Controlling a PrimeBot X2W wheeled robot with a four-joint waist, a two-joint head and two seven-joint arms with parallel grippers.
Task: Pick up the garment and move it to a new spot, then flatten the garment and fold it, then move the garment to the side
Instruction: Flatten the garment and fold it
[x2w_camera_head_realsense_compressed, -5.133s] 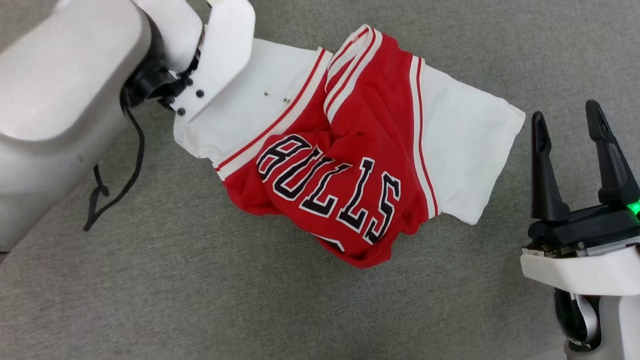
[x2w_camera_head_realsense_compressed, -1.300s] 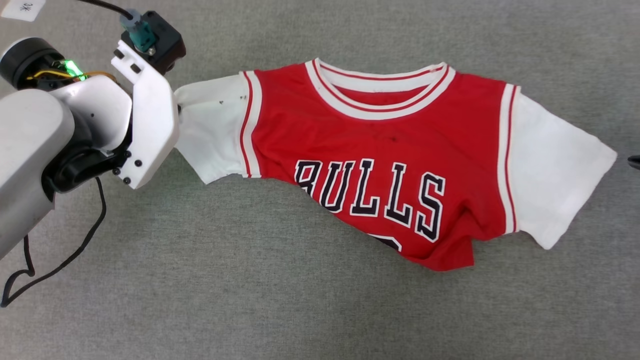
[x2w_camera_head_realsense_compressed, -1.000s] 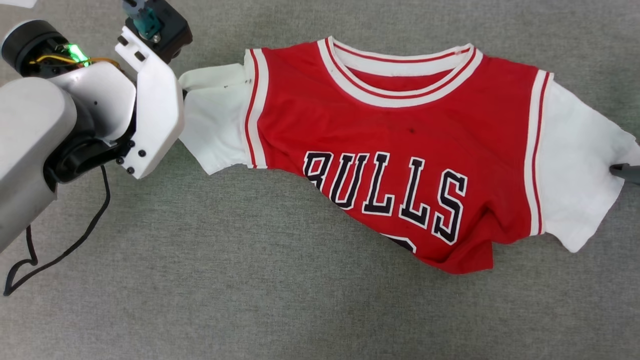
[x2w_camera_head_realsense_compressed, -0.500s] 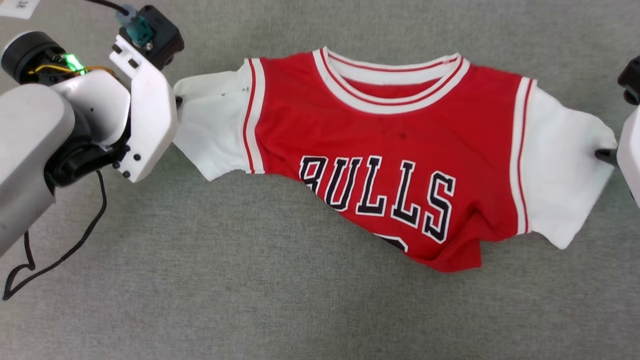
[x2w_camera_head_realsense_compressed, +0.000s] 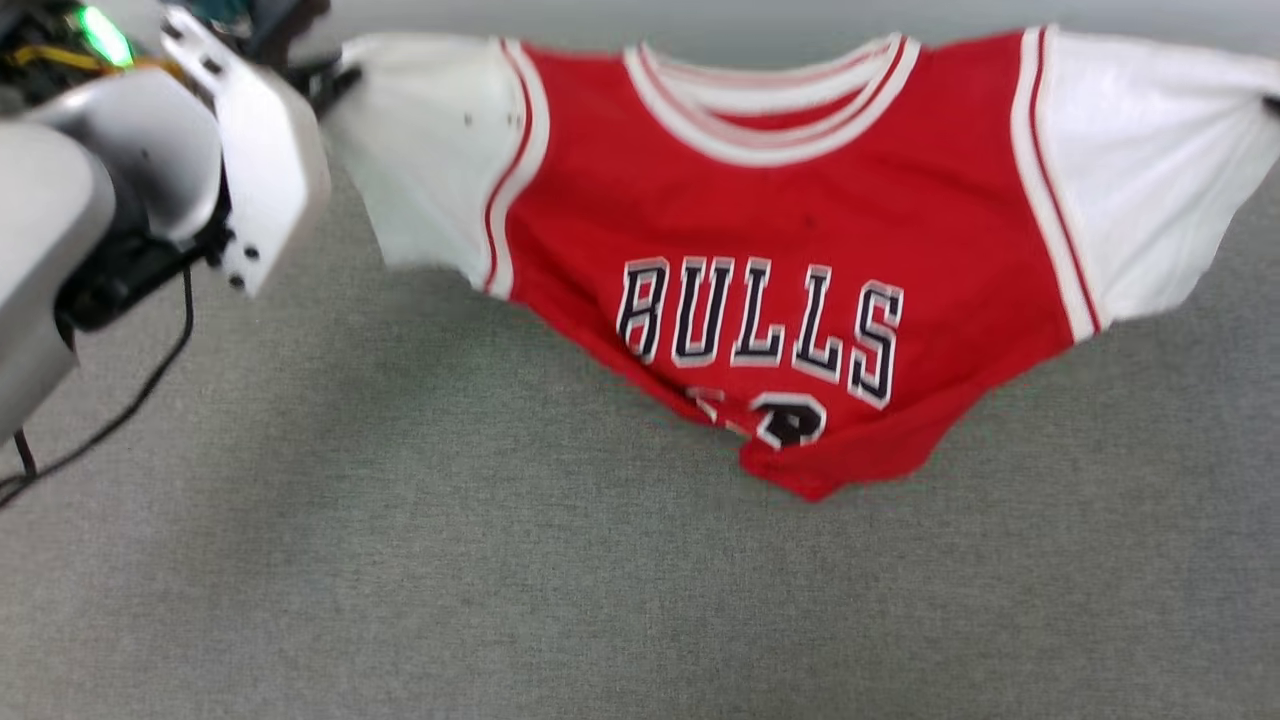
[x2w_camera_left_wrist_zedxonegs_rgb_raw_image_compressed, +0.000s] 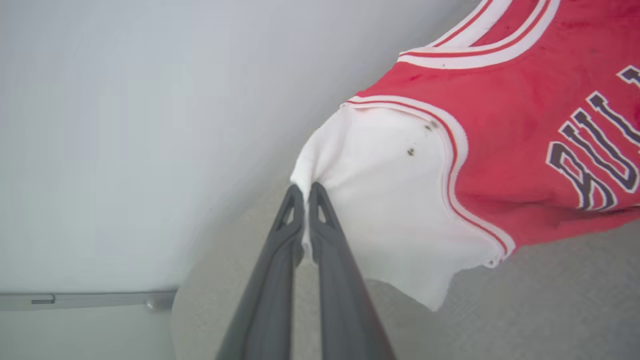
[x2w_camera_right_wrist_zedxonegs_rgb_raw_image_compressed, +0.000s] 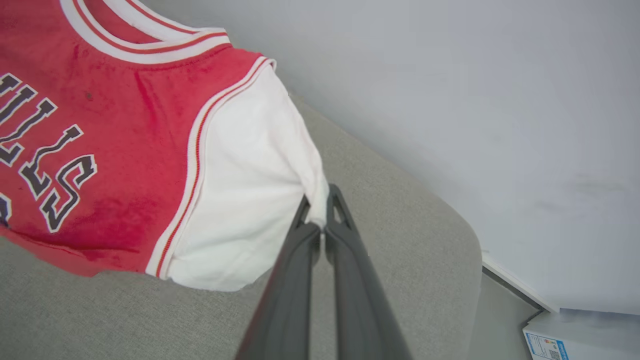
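Note:
The garment (x2w_camera_head_realsense_compressed: 780, 200), a red jersey with white sleeves and black BULLS lettering, hangs stretched between both arms above the grey surface, its red hem sagging in the middle. My left gripper (x2w_camera_left_wrist_zedxonegs_rgb_raw_image_compressed: 303, 192) is shut on the edge of one white sleeve (x2w_camera_left_wrist_zedxonegs_rgb_raw_image_compressed: 380, 200). My right gripper (x2w_camera_right_wrist_zedxonegs_rgb_raw_image_compressed: 320, 200) is shut on the edge of the other white sleeve (x2w_camera_right_wrist_zedxonegs_rgb_raw_image_compressed: 250, 200). In the head view the left arm (x2w_camera_head_realsense_compressed: 150, 180) is at the upper left, with the gripped sleeve (x2w_camera_head_realsense_compressed: 430, 150) beside it. The opposite sleeve (x2w_camera_head_realsense_compressed: 1150, 170) reaches the right edge of that view.
The grey fabric-covered table (x2w_camera_head_realsense_compressed: 500, 550) lies below the garment. Its rounded edge (x2w_camera_right_wrist_zedxonegs_rgb_raw_image_compressed: 465, 235) meets a pale wall (x2w_camera_right_wrist_zedxonegs_rgb_raw_image_compressed: 475, 75). A white box (x2w_camera_right_wrist_zedxonegs_rgb_raw_image_compressed: 575, 335) sits on the floor past the table. A black cable (x2w_camera_head_realsense_compressed: 120, 400) hangs from the left arm.
My right gripper has shut on the right sleeve. Both arms have lifted the garment off the table and pulled it taut; part of a number now shows below the lettering.

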